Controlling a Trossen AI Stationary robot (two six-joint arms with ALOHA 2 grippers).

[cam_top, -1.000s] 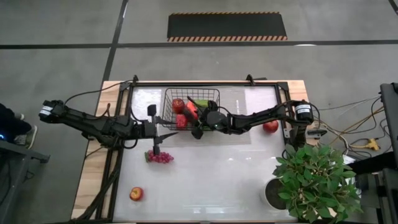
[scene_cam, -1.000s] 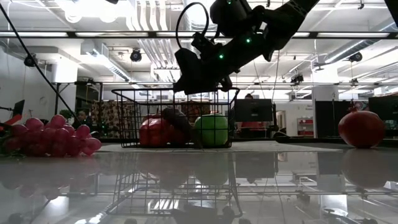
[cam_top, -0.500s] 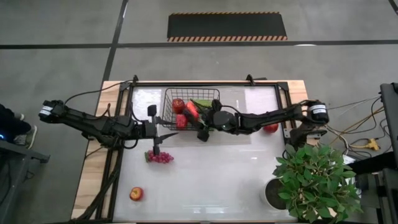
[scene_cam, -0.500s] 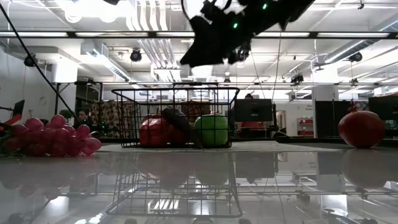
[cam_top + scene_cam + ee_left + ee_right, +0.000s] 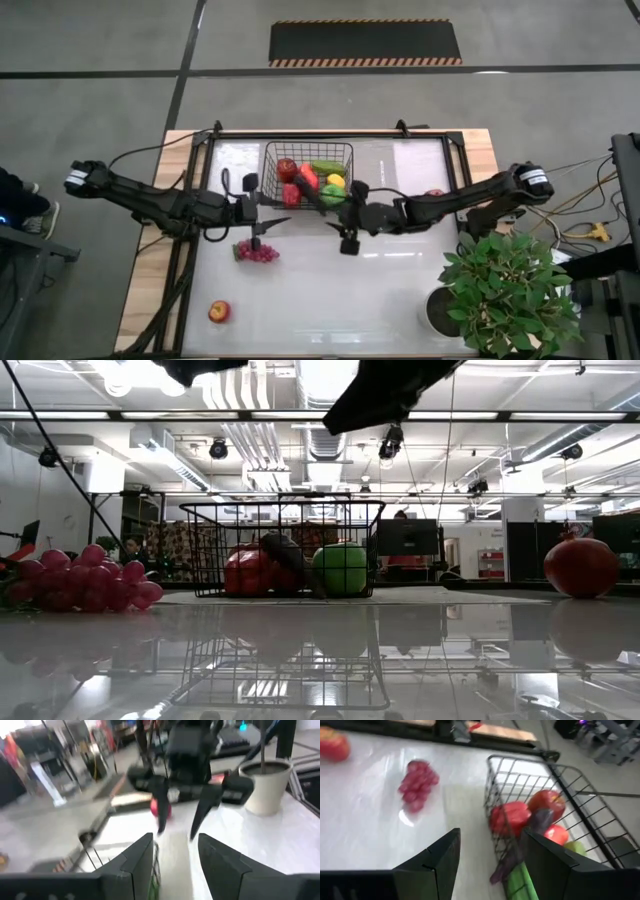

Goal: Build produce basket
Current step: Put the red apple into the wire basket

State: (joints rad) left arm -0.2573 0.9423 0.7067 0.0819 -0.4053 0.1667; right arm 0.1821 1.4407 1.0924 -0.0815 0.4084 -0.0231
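The black wire basket (image 5: 307, 178) (image 5: 282, 548) stands at the table's far middle. It holds red apples, a red pepper, the green cucumber, the lemon, the green apple (image 5: 340, 568) and the dark eggplant. Purple grapes (image 5: 257, 252) (image 5: 417, 785) lie on the table near-left of the basket. One red apple (image 5: 219, 312) sits near the left near corner. Another (image 5: 434, 195) (image 5: 581, 567) shows behind my right arm. My left gripper (image 5: 278, 222) (image 5: 175, 850) and right gripper (image 5: 332, 222) (image 5: 490, 845) are both open and empty. They face each other above the table, just near of the basket.
A leafy potted plant (image 5: 505, 290) fills the right near corner, and its pale pot (image 5: 265, 785) shows in the left wrist view. The wooden table frame (image 5: 150, 260) borders the white surface. Bare surface (image 5: 340, 300) lies between the grapes and the plant.
My right gripper has drawn back from above the basket's near rim toward the table's near edge and has risen, nearly leaving the low view's top. The lemon and the green apple now show uncovered in the basket. My left gripper has barely moved.
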